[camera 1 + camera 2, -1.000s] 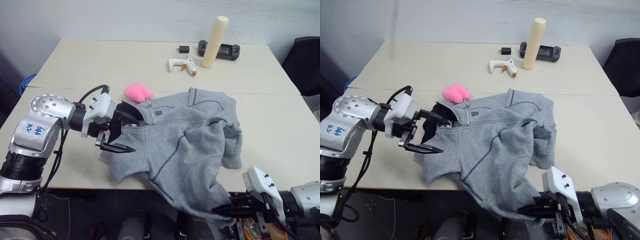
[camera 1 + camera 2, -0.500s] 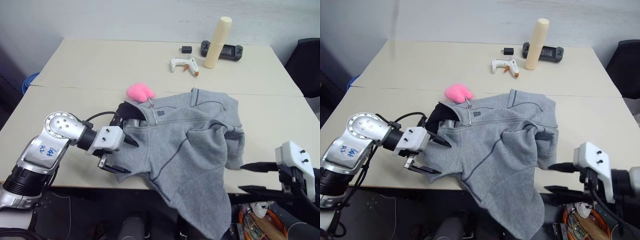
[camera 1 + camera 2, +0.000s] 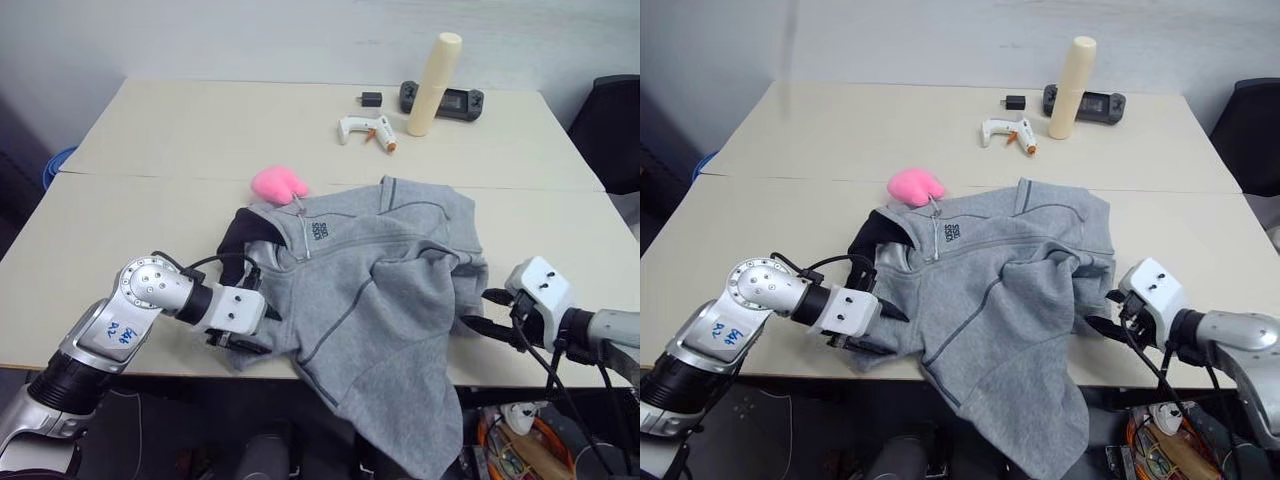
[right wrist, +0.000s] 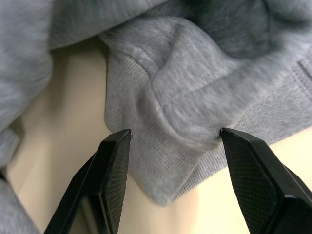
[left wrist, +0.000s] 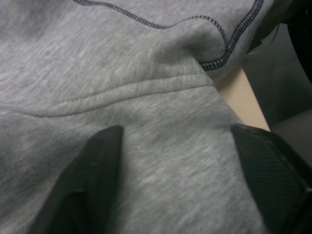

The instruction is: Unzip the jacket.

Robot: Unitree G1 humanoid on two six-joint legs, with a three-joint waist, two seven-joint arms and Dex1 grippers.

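The grey fleece jacket (image 3: 380, 290) lies crumpled on the table, its lower part hanging over the front edge. Its pink plush charm (image 3: 278, 183) rests by the dark collar (image 3: 243, 232). My left gripper (image 3: 255, 328) sits low at the jacket's near left edge. In the left wrist view its fingers (image 5: 92, 180) stand wide apart with grey fabric lying between them. My right gripper (image 3: 480, 309) is at the jacket's right side, open. Its fingers (image 4: 112, 165) straddle a ribbed sleeve cuff (image 4: 161, 165) on the table without pinching it.
At the back of the table (image 3: 200, 130) stand a cream cylinder (image 3: 430, 80), a white glue gun (image 3: 362, 129), a black handheld device (image 3: 446, 99) and a small black block (image 3: 370, 98). A dark chair (image 3: 610, 120) is at the far right.
My left gripper dropped from beside the collar to the jacket's near left edge. My right gripper moved in from the table's front edge to the right sleeve and opened.
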